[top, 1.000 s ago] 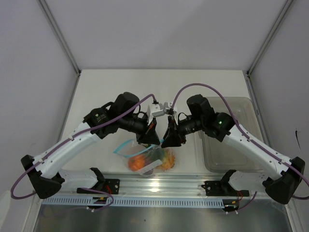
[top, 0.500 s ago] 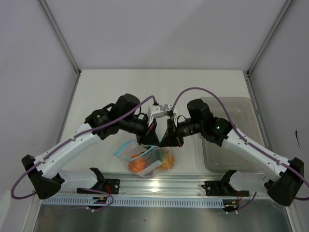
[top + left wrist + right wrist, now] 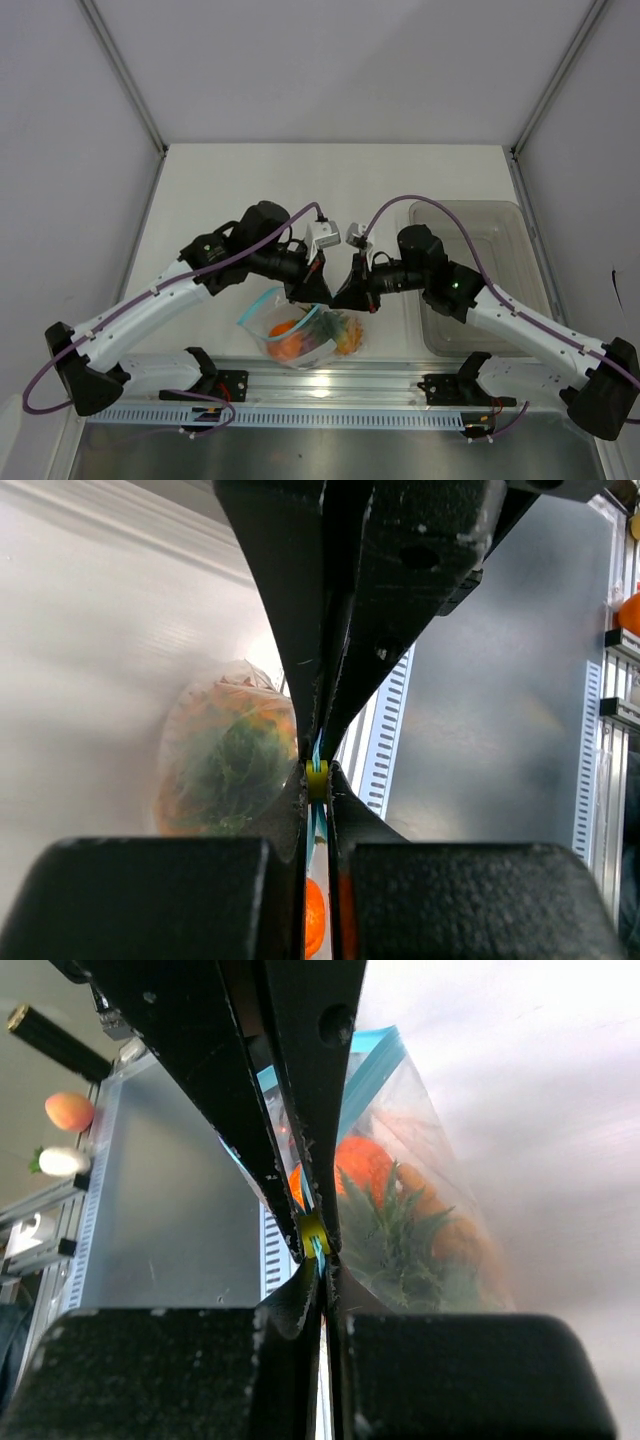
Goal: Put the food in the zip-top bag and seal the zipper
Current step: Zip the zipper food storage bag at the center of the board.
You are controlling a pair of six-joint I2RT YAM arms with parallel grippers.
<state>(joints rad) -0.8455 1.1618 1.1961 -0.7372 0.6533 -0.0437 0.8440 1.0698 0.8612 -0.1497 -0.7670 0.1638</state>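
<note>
The clear zip-top bag hangs near the table's front edge. The food is inside it: orange pieces and a green-crowned pineapple. My left gripper is shut on the teal zipper at the bag's right end. My right gripper is shut on the same strip, tip to tip with the left. A small yellow slider sits on the zipper between the two pairs of fingertips, and it also shows in the right wrist view as the yellow slider.
A grey translucent bin stands at the right, beside my right arm. A metal rail runs along the table's near edge, just in front of the bag.
My right gripper has shut on the zipper and come in against the left gripper's tips. Both grippers have come down slightly.
</note>
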